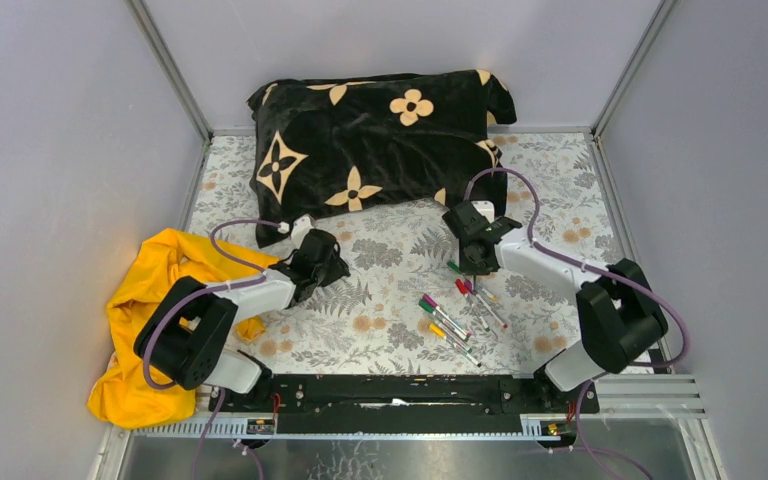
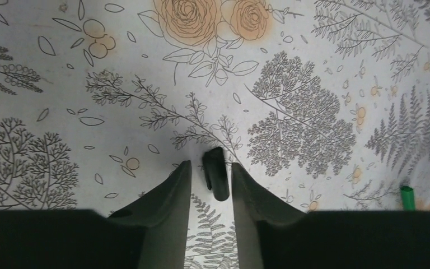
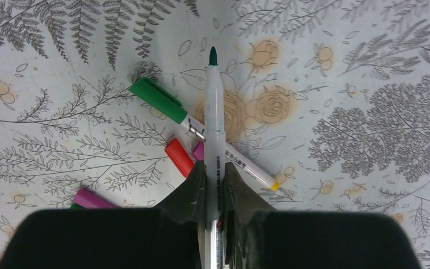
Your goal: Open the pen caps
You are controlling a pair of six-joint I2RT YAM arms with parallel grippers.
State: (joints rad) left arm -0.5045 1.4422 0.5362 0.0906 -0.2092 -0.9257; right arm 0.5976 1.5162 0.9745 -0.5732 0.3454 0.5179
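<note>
My right gripper (image 3: 214,165) is shut on a whitish pen barrel (image 3: 214,123) whose dark green tip (image 3: 213,56) is bare and points away from me. Under it lie pens with a green cap (image 3: 157,100), a red cap (image 3: 178,157) and a magenta cap (image 3: 89,199). My left gripper (image 2: 211,163) stands open. A small dark pen cap (image 2: 215,172) sits between its fingertips with a gap on its left side; whether it rests on the cloth I cannot tell. In the top view the left gripper (image 1: 335,268) is left of the pens (image 1: 455,312), and the right gripper (image 1: 475,262) is over them.
A black pillow with tan flowers (image 1: 380,130) lies at the back. A yellow cloth (image 1: 145,300) is bunched under the left arm. Grey walls close in both sides. A green cap end (image 2: 406,197) shows at the left wrist view's right edge.
</note>
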